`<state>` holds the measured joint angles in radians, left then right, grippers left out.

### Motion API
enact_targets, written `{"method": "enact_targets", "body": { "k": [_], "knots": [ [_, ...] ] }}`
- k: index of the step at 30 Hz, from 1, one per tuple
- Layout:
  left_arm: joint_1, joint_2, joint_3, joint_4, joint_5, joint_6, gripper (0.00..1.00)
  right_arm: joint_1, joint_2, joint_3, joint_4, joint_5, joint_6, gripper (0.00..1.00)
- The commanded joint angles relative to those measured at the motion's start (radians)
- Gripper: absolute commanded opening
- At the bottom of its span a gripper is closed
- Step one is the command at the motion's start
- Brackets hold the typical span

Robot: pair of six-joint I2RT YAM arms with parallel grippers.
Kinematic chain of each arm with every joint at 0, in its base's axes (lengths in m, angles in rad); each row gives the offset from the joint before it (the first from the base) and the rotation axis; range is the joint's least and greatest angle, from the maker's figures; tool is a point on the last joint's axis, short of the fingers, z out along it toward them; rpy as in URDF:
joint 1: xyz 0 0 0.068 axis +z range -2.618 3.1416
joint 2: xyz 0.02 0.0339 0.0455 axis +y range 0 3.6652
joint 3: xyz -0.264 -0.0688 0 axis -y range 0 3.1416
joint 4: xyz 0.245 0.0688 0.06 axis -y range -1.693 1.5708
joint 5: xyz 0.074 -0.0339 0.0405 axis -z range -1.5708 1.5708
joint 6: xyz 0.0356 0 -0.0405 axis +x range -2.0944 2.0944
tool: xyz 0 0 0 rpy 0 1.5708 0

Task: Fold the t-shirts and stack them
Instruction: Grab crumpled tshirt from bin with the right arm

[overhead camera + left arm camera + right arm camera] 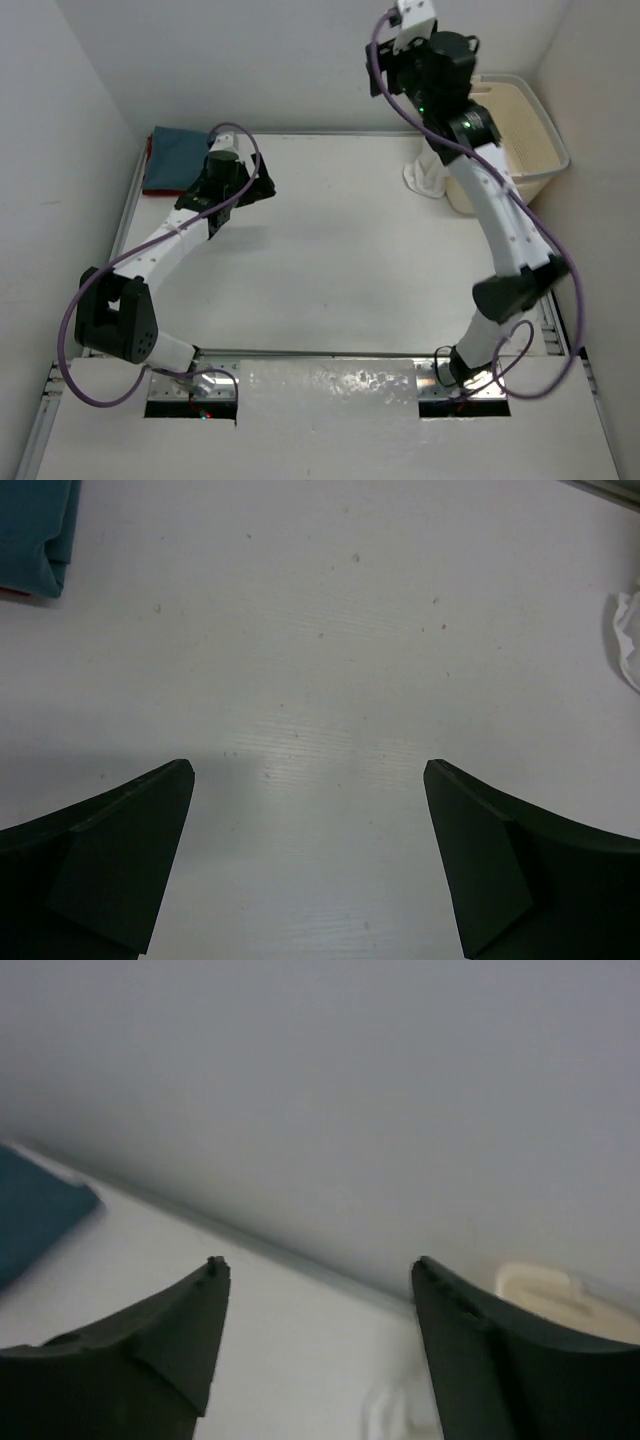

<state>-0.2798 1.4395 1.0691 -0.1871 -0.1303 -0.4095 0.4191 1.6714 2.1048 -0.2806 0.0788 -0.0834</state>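
Left arm (160,243), right arm (497,205): white links, black joints, purple cables (62,350). Left gripper (310,770), right gripper (318,1263): dark wedge fingers, probably black.

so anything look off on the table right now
Only the white shirt: it sits crumpled in a heap beside the basket, not folded, while the blue shirt lies folded flat in the far left corner.

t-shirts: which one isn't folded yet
The white t-shirt, a crumpled heap beside the basket. The blue-grey one lies folded flat at the far left corner, on the red one, of which only an edge shows.
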Motion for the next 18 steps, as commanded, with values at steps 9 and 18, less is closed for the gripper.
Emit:
{"method": "enact_targets", "body": {
  "k": [9, 18],
  "knots": [
    [0.004, 0.019, 0.023, -0.008, -0.006, 0.000, 1.00, -0.322, 0.319, 0.075, -0.364, 0.245, 0.163, 0.99],
    [0.004, 0.094, 0.083, -0.041, 0.001, 0.012, 1.00, -0.483, 0.542, 0.173, -0.287, 0.072, 0.270, 0.94]
  ]
}}
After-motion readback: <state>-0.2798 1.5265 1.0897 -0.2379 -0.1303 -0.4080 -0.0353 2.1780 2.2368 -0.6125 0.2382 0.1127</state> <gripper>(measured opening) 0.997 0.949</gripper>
